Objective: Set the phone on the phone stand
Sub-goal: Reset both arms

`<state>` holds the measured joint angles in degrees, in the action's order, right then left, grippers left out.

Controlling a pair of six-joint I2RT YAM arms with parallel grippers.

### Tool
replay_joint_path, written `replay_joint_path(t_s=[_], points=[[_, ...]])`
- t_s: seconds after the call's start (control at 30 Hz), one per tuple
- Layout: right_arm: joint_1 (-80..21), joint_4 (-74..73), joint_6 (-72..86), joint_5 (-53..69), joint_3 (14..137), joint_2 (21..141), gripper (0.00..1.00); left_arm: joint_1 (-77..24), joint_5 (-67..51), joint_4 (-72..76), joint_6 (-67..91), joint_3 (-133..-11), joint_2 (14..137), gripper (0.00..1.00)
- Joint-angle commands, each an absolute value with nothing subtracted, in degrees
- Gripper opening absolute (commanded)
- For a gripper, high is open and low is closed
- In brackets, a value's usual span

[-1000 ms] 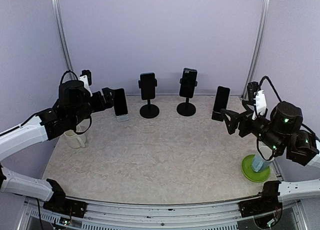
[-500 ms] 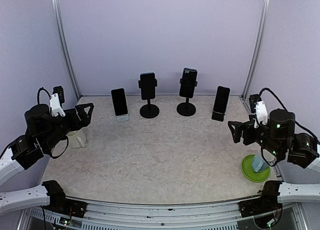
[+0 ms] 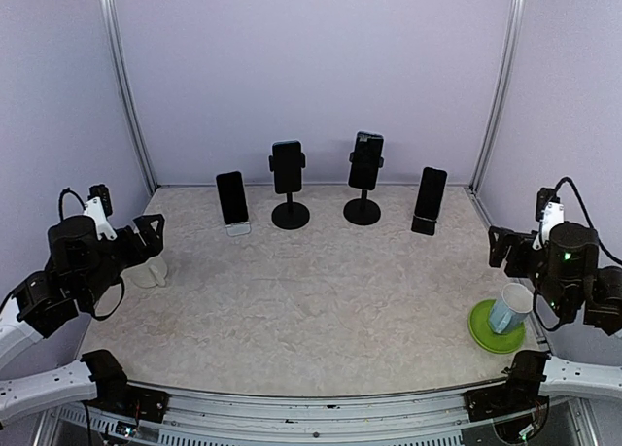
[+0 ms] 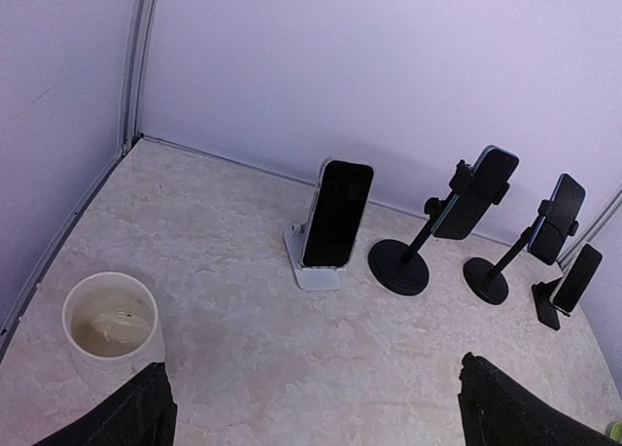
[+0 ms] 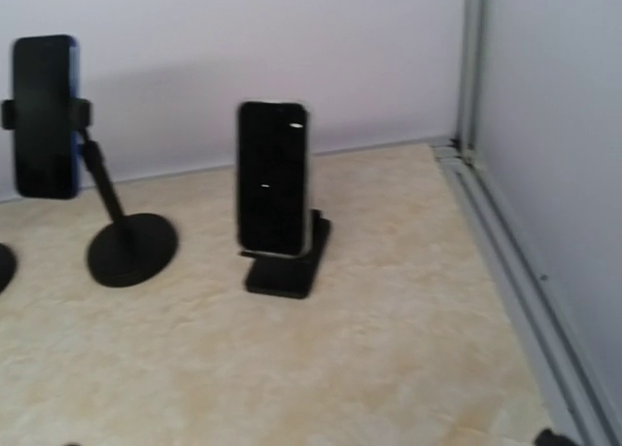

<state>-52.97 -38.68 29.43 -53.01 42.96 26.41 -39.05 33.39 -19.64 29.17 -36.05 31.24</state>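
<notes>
— Where's the phone?
— The phone (image 3: 231, 197) leans upright in its white stand (image 3: 238, 228), at 11 o'clock on the table (image 3: 321, 310).
— And your grippers?
— My left gripper (image 3: 151, 234) at 9 o'clock and my right gripper (image 3: 498, 248) at 3 o'clock both gape wide, holding nothing.

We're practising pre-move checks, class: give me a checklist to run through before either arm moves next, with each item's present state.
1. The left tool is open and empty: ok.
2. The right tool is open and empty: ok.
3. The phone on the white stand sits upright: ok.
4. The left pole-stand phone is held in its cradle: ok.
5. The right pole-stand phone is held in its cradle: ok.
6. The phone on the low black stand is seated: ok.
</notes>
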Motion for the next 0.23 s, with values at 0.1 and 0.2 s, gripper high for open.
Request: replay_joint_path(t_s=[0.1,0.2], points=[[-52.57,-41.27,32.18,-57.39,44.54,24.02,1.00,-37.88,33.53,-21.73,29.22,-37.51,31.33,0.99],[-52.60,-40.58,31.35,-57.22,43.88,21.80,1.00,-36.76,32.74,-22.14,28.44,-38.34,31.56,0.99]])
